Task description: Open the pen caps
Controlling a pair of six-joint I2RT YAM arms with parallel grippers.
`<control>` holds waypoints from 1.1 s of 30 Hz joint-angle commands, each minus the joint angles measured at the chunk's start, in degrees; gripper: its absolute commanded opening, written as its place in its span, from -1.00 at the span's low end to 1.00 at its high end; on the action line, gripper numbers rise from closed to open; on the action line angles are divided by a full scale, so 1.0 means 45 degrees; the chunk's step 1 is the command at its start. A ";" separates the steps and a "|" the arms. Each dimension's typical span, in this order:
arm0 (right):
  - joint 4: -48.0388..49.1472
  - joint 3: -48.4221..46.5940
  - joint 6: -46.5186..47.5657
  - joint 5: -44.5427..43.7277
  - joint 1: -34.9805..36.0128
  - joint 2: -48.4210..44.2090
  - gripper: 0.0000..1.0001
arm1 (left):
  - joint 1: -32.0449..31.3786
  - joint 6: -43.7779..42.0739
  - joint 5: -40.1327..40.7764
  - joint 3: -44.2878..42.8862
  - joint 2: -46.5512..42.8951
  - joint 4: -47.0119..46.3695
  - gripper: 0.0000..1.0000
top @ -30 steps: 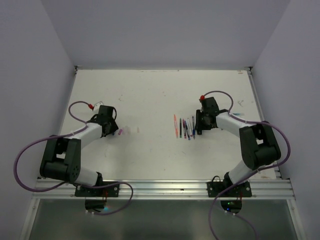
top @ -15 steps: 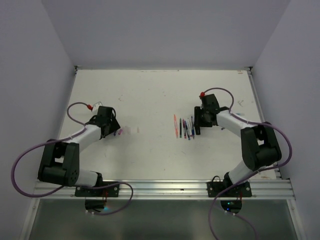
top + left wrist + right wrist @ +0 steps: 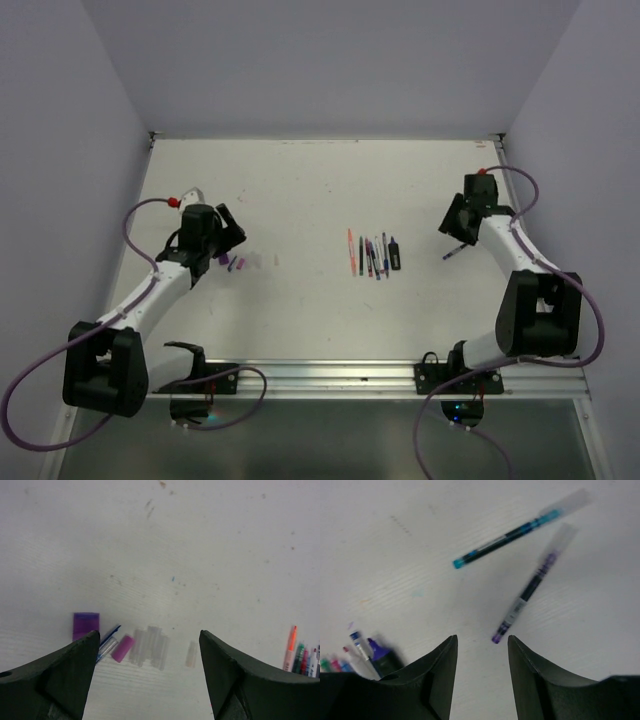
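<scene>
Loose pen caps lie on the white table: a purple cap point(image 3: 86, 625), a pink cap point(image 3: 122, 648), several whitish caps point(image 3: 150, 647) and one more whitish cap point(image 3: 191, 654). In the top view they lie in a short row point(image 3: 257, 261). My left gripper point(image 3: 149, 635) is open and empty above them, and it shows in the top view point(image 3: 232, 238). My right gripper point(image 3: 481, 639) is open and empty just short of a purple pen point(image 3: 530, 590) with a clear cap point(image 3: 562, 535). A teal pen point(image 3: 505, 542) lies beyond with a clear cap point(image 3: 570, 502).
A row of several thin pens point(image 3: 368, 255) lies mid-table with a dark marker point(image 3: 395, 255) at its right end. The purple pen point(image 3: 453, 253) lies right of the row, below my right gripper point(image 3: 450, 222). A clear blue-tipped piece point(image 3: 107, 642) lies by the pink cap.
My right gripper has left the pen row and swung right and back; a dark marker now lies at the row's right end. My left gripper has risen and hangs slightly left of the caps.
</scene>
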State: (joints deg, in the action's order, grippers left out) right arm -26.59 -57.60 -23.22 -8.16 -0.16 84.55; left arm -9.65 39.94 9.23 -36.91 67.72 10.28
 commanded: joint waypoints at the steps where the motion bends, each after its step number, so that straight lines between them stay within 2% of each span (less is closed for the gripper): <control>1: -0.0595 0.0359 -0.0620 -0.0296 -0.1308 0.0310 -0.04 | -0.0413 0.0264 -0.1699 -0.0139 -0.0226 -0.1424 0.65; 4: -0.0225 0.0496 -0.0601 0.0230 -0.2091 0.0702 -0.05 | -0.0882 0.0225 -0.2342 -0.0002 -0.0148 -0.2051 0.65; 5: -0.0031 0.0496 -0.0562 0.0271 -0.2170 0.0761 -0.06 | -0.0980 0.0225 -0.2577 0.0056 -0.0128 -0.2844 0.64; 9: 0.0322 0.0379 -0.0600 0.0349 -0.2190 0.1150 -0.06 | -0.1429 0.0167 -0.2910 0.0154 0.0145 -0.3456 0.64; 23: 0.0967 0.0125 -0.0699 -0.0061 -0.2209 0.3026 -0.15 | -0.1567 -0.0263 -0.2775 0.0135 0.0184 -0.3613 0.63; 26: 0.0948 0.0222 -0.0757 -0.0178 -0.2190 0.3183 -0.31 | -0.1567 -0.0263 -0.2775 0.0115 0.0146 -0.3574 0.63; 33: 0.0539 0.1627 -0.1205 -0.0743 -0.2190 0.1820 -1.00 | -0.1567 -0.0244 -0.2814 0.0057 -0.0049 -0.3224 0.62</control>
State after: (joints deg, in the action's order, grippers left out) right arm -22.63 -53.76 -26.46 -9.58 -10.13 95.50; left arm -16.53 39.83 -2.87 -36.73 69.06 -2.79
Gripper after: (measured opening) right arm 0.062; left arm 0.814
